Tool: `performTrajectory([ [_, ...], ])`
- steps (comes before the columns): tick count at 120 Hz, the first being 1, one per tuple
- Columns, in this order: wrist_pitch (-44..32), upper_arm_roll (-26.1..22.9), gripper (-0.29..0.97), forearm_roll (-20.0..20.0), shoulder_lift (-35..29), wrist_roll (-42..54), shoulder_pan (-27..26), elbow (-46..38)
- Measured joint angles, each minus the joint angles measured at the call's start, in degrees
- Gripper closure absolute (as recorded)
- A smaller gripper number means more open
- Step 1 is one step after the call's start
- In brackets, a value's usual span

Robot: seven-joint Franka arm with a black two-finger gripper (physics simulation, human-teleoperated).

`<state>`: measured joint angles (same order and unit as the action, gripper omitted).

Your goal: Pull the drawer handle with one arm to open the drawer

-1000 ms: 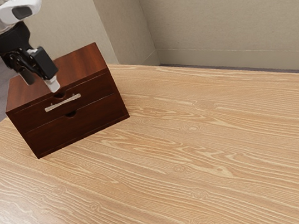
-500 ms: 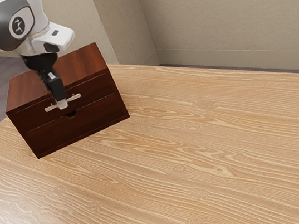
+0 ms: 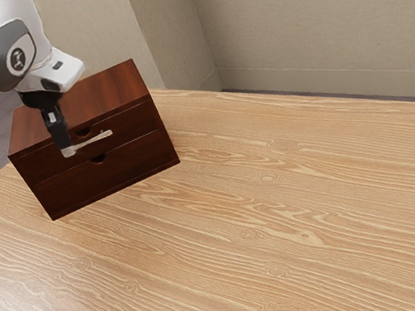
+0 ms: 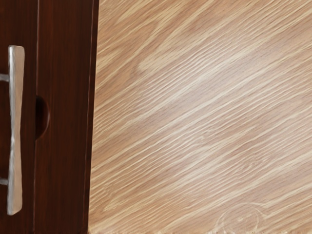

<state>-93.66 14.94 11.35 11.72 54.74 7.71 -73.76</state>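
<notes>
End effector (image 3: 68, 150) at handle (image 3: 92, 139), notch (image 4: 42, 117) nearby

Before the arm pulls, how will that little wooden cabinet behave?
The cabinet seems to stand free on the smooth table, so it may slide rather than open. The gripper sits at one end of the handle, so an off-centre pull could swivel it.

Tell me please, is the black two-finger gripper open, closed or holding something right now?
Black two-finger gripper: cannot be told; it is at the flat silver metal handle of the dark wooden box's upper drawer.
</notes>
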Motion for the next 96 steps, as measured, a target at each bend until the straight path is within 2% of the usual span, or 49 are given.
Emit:
performTrajectory([
  [22,-1.7,2.8,0.00,0.1,-0.8,2.5,0.2,-1.8],
  [43,-5.4,3.1,0.00,0.0,-0.8,4.3,0.1,-6.0],
  [71,-9.7,4.1,0.00,0.0,-0.8,6.0,0.2,-7.7],
  [96,-13.6,4.1,0.09,-0.2,-0.8,7.1,0.7,-10.5],
])
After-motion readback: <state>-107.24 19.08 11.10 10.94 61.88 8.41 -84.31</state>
